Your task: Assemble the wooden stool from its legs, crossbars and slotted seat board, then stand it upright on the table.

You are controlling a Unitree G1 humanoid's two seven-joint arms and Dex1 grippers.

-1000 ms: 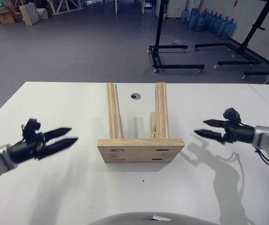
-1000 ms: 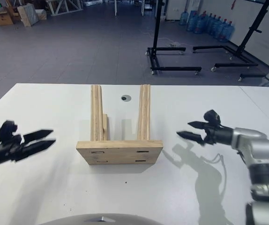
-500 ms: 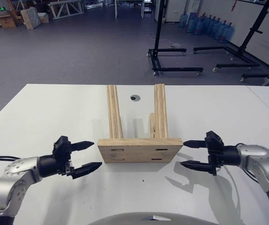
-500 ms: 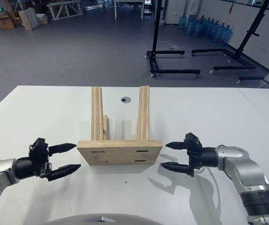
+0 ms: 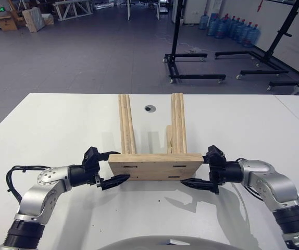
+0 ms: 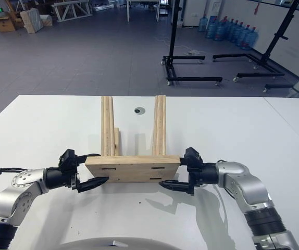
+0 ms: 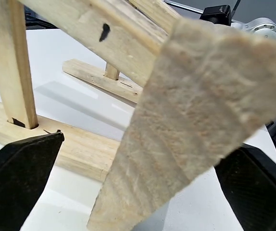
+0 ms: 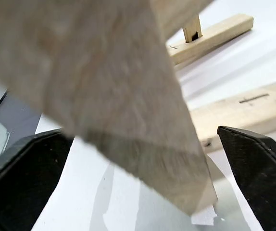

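Head stereo pair overlooks the table; wrist cameras press close to seat board.

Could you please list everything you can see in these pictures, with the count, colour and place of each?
stool: one, pale wood, lying on its side mid-table, seat board toward the robot
table: one, white, under the stool
table hole: one, dark, just beyond the stool
stands: at least two, black, wheeled, on the floor behind the table
water bottles: several, blue, far back on the right
left gripper: one, black, open around the seat board's left edge
right gripper: one, black, open around its right edge
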